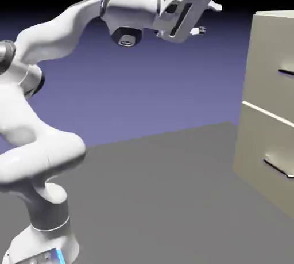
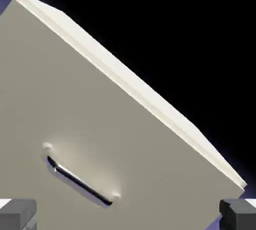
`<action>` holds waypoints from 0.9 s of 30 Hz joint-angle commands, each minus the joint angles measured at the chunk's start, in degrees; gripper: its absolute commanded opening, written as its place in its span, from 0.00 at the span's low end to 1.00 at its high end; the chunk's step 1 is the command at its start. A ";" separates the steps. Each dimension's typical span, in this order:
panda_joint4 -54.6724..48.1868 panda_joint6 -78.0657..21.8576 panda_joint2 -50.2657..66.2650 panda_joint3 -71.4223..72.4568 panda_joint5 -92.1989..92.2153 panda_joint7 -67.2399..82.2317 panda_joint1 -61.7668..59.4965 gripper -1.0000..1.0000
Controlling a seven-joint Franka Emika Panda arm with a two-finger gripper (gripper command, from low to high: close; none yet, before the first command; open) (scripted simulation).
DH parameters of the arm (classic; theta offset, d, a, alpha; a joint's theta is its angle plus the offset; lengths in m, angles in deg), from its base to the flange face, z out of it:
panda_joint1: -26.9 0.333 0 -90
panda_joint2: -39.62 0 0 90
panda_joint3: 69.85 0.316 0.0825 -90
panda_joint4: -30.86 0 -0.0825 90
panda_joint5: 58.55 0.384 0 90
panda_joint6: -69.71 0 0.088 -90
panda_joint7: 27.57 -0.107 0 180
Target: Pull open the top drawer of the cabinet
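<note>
Two fingers (image 1: 208, 19), spread wide, nothing between; well left of the one cabinet (image 1: 270, 73). Top drawer (image 1: 273, 64): at right, above the lower one (image 1: 267, 153); beige, flat-fronted, flush. Two drawers in view, one slim, shiny bar handle (image 2: 80, 183) each. One arm (image 1: 51, 38).
</note>
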 commanded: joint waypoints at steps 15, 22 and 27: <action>-11.76 -11.29 -12.43 17.07 37.24 37.38 -28.28 0.50; -17.25 -16.56 -18.23 25.03 54.62 54.82 -41.48 0.50; -22.86 -16.20 -19.69 27.64 59.50 58.82 -47.41 0.50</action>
